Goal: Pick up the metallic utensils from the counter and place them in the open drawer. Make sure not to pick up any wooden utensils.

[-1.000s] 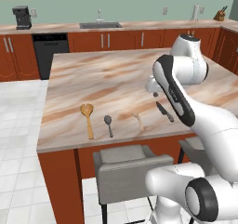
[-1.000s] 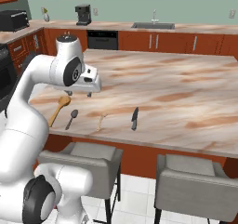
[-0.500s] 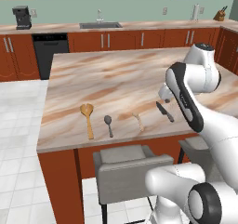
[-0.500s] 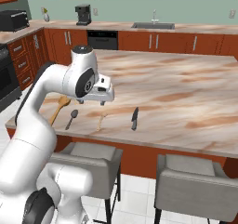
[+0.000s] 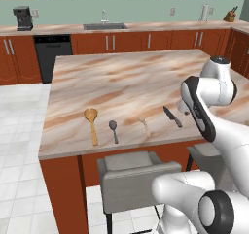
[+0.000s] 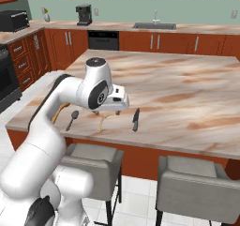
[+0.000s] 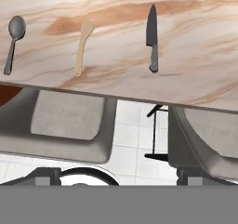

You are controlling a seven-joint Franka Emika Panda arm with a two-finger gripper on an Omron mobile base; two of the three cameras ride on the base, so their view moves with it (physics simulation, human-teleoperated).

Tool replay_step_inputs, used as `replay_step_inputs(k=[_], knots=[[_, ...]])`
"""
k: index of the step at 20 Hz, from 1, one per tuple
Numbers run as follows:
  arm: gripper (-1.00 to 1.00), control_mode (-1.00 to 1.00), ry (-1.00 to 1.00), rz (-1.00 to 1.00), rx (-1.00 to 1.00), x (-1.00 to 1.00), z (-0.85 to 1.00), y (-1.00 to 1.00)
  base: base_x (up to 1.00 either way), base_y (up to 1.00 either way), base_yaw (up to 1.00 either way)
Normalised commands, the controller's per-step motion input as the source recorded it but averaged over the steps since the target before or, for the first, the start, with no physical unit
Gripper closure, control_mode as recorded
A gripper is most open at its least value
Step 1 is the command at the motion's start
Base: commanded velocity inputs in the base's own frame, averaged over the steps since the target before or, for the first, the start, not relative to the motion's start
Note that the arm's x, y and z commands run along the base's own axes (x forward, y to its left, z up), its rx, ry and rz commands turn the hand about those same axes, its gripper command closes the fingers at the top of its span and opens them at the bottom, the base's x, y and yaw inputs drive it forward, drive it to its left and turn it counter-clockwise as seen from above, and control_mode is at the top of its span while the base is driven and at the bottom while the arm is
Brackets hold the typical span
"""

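Left base view: knife (image 5: 172, 116), metal spoon (image 5: 113, 130), pale wooden utensil (image 5: 144, 126) and large wooden spoon (image 5: 91, 124) lie in a row near the counter (image 5: 121, 82) front edge.

Right base view: gripper (image 6: 108, 111) hangs just above the pale utensil (image 6: 101, 122), knife (image 6: 135, 119) just beside it. Jaws apart, empty.

Hand view: knife (image 7: 152, 37), pale utensil (image 7: 82, 45), spoon (image 7: 14, 41) flat on marble.

Large wooden spoon (image 6: 60, 112) mostly behind the arm, metal spoon's (image 7: 14, 42) handle tip in frame
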Motion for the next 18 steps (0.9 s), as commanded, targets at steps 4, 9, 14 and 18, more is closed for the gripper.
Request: replay_step_inputs(k=[4, 9, 14, 18], knots=[[-1.0, -1.0, 0.04, 0.0, -0.04, 0.19, -0.34, -0.52, 0.0, 0.0, 0.0], [-1.0, -1.0, 0.02, 0.03, 0.0, 0.27, -0.23, -0.53, 0.0, 0.0, 0.0], [-1.0, -1.0, 0.03, 0.02, 0.0, 0.41, -0.07, -0.16, 0.0, 0.0, 0.0], [-1.0, -1.0, 0.0, 0.0, 0.0, 0.56, -0.08, 0.0, 0.0, 0.0, 0.0]])
